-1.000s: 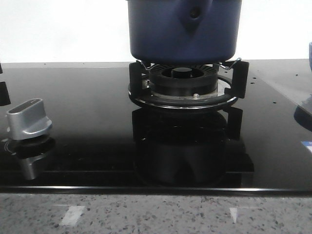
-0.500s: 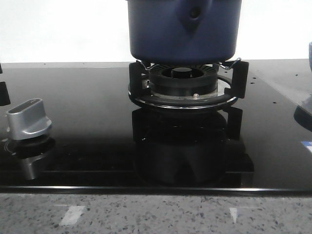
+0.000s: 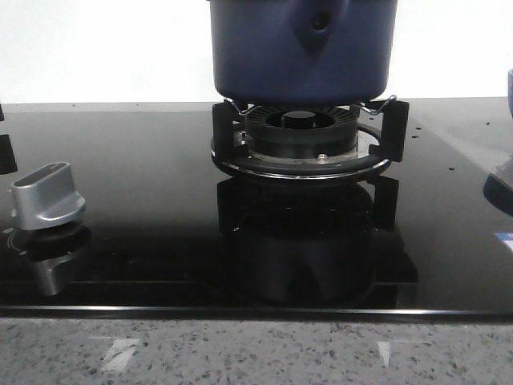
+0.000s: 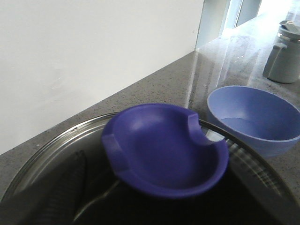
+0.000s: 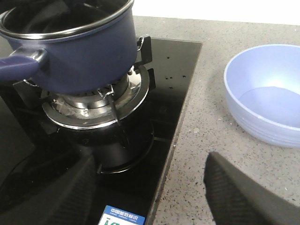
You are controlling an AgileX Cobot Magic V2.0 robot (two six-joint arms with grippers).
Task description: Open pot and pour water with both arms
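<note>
Navy enamel: the pot [image 3: 303, 48] sits on the burner [image 3: 300, 136] at 12 o'clock, with the bowl [image 5: 267, 91] at its 3 o'clock. The left gripper [image 4: 140, 206] hangs over the lid knob [image 4: 164, 150]; whether it is pinching the knob I cannot tell. The right gripper [image 5: 151, 161] is spread and empty. I'd say grip the knob squarely, lift the lid straight up, then have the right gripper take the handle [image 5: 18, 65].

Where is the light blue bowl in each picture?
Front view: only a sliver of the light blue bowl shows at the right edge, on the counter beside the cooktop.
Left wrist view: the bowl sits at the right, beyond the pot's lid.
Right wrist view: the bowl is at the right, on the counter.
Shared landmark: the pot on the burner.
</note>
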